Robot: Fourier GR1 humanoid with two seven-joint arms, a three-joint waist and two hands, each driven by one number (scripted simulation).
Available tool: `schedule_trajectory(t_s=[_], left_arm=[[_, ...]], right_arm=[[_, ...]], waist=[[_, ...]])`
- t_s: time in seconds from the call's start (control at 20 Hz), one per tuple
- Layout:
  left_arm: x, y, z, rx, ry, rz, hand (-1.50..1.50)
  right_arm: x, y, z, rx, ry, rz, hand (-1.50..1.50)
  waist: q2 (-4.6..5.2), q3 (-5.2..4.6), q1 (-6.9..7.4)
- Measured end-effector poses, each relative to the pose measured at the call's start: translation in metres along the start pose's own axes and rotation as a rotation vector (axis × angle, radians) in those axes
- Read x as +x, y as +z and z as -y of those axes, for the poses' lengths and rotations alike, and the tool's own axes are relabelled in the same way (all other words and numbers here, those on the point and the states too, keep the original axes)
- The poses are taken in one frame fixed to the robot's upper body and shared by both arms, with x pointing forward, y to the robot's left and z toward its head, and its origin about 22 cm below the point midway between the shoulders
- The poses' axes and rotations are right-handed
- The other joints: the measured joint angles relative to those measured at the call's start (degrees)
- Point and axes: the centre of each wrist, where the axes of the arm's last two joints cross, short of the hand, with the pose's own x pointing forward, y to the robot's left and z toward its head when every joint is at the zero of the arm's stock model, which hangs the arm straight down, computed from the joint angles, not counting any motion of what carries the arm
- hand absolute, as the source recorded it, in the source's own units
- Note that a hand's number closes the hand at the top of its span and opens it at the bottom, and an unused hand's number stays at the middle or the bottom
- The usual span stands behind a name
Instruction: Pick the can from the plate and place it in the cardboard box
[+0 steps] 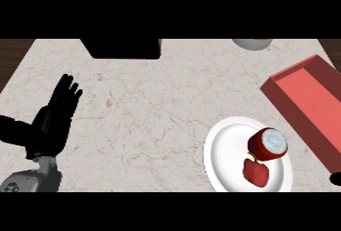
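Counter: pale marble-patterned counter top (153, 113) filled most of the head view, with dark wood showing beyond its far left and far right corners.

Open room: the wide middle of the counter, between the left hand and the plate, lay bare.

Plate: a white round plate (223, 155) sat at the lower right, its near rim running down to the bottom of the view.

Can: a red can (268, 144) with a silver top lay tilted on the plate's right half, its top facing up and to the right, near the plate's right rim.

Red object: a smaller red item (255, 172) lay on the plate just below the can, close to or touching it; which could not be told.

Box: a red-sided open box (313, 108) ran slantwise along the right edge, its near wall just beside the plate's upper right rim and part of it cut off by the frame.

Left hand: the black left hand (57, 113) stood at the left edge, fingers straight and spread, pointing up, holding nothing, well apart from the plate.

Right hand: only a small black shape (335, 179) showed at the lower right edge; whether it belonged to the hand could not be told.

Far edge: a black block (123, 47) and a pale bowl-like rim (253, 43) sat at the counter's far side.
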Motion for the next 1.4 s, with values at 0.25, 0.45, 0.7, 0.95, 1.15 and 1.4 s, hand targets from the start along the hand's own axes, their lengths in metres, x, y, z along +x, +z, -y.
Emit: schedule_trajectory(t_s=[0.25,0.45,0.7,0.95,1.15,1.4], left_arm=[[-0.002,0.001,0.002,0.005,0.000,-0.003,0.00],[-0.001,-0.001,0.002,0.008,0.006,-0.004,0.00],[-0.004,0.002,0.004,0.012,0.007,-0.003,0.00],[-0.005,0.006,0.000,0.008,0.004,-0.003,0.00],[-0.007,0.001,-0.005,0.009,0.003,0.002,0.00],[-0.007,0.001,-0.002,0.016,0.006,-0.008,0.00]], right_arm=[[0.001,-0.009,-0.019,0.026,-0.014,-0.012,-1.50],[0.003,-0.017,-0.036,0.035,-0.015,-0.017,-1.50],[0.003,-0.027,-0.045,0.013,-0.016,-0.027,-1.50],[0.004,-0.034,-0.055,0.002,-0.029,-0.030,-1.50],[0.001,-0.041,-0.066,0.014,-0.028,-0.044,-1.50],[-0.003,-0.042,-0.076,0.020,-0.026,-0.057,-1.50]], waist=[[0.00,0.03,-0.16],[-0.03,0.02,-0.22],[-0.04,0.03,-0.37],[-0.07,0.04,-0.41],[-0.06,0.04,-0.49],[-0.08,0.05,-0.58]])
